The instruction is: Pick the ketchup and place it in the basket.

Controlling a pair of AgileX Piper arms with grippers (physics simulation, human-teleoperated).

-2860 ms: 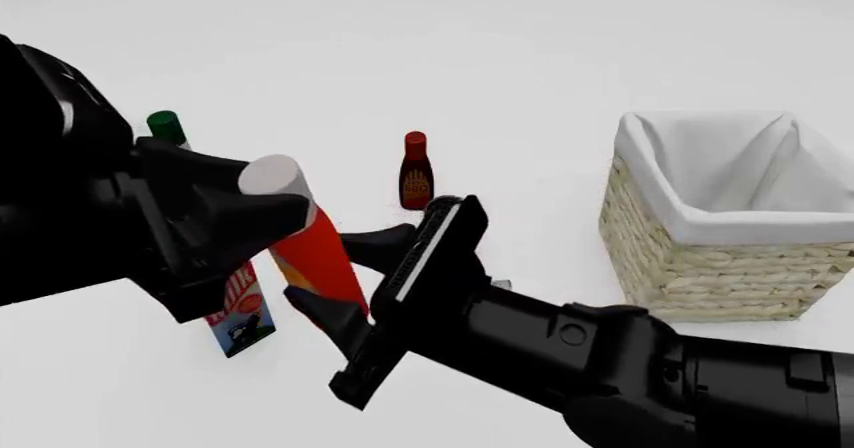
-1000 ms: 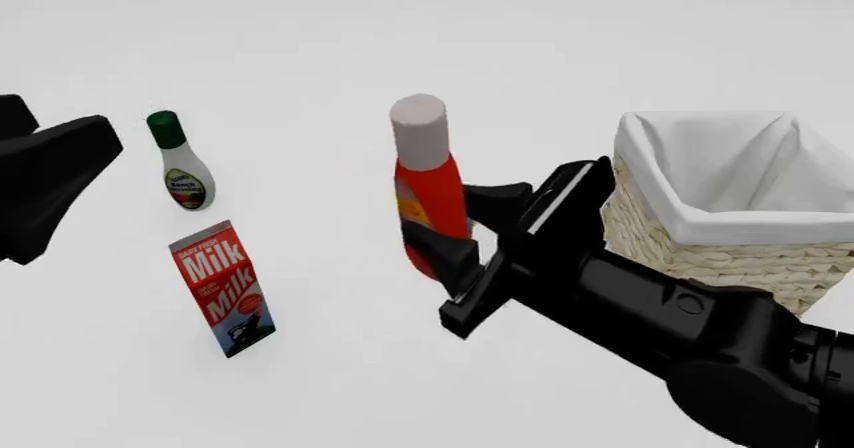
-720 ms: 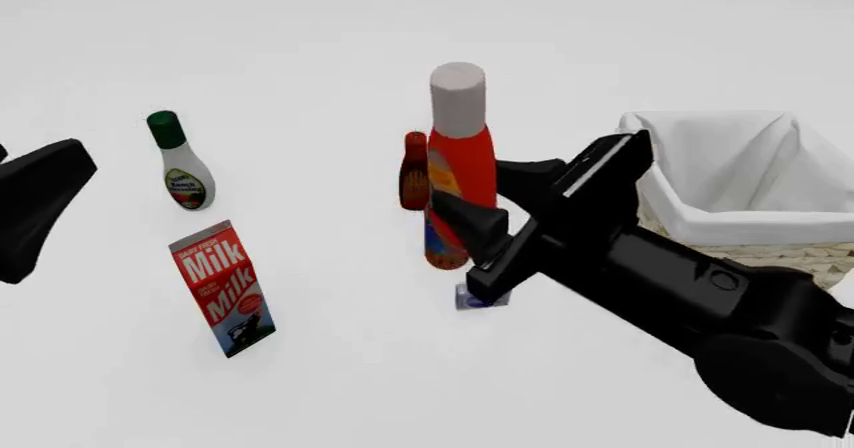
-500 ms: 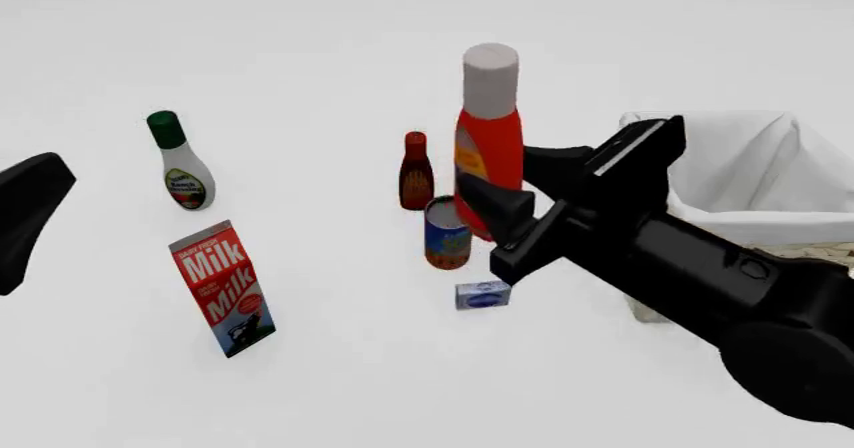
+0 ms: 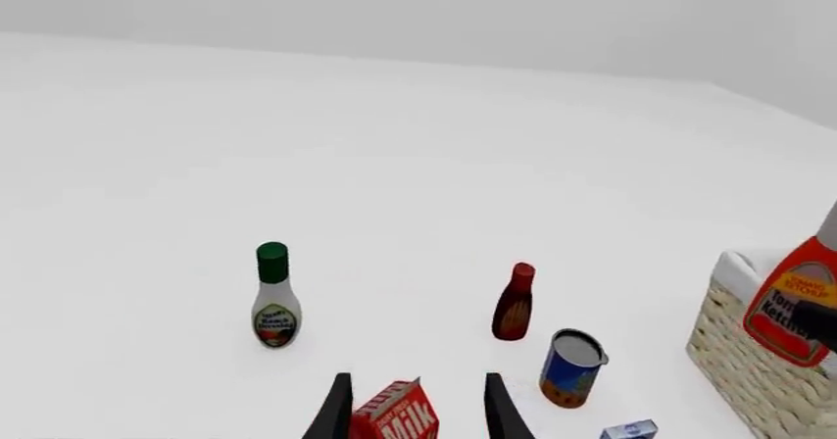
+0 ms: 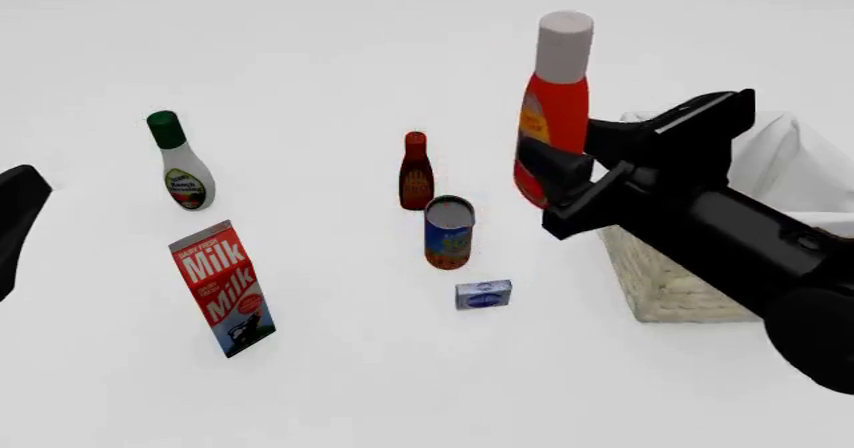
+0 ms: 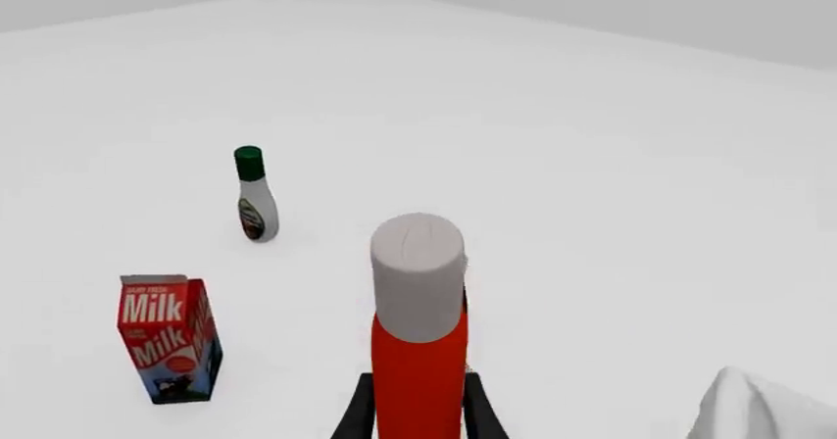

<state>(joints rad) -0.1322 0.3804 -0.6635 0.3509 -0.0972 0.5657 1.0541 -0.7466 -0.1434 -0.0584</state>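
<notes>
Over on the left, the left pincer (image 5: 416, 414) hangs with its jaws spread and nothing between them, above the milk carton (image 6: 223, 288), well out of the way. Next along stand the green-capped white bottle (image 6: 178, 161), the small dark sauce bottle (image 6: 415, 172), a tin can (image 6: 449, 232) and a little blue box (image 6: 483, 294), all on the table (image 6: 334, 388). Then comes the ketchup (image 6: 554, 108), upright and clear of the table, clamped low on its body by the right pincer (image 6: 567, 173), just short of the basket (image 6: 661, 283) at the near left corner. The worry I'd have is that low hold: a tall bottle gripped near its base could tip or slide if swung quickly. It also looks barely above the rim, so its base might clip the wicker edge and knock loose.
</notes>
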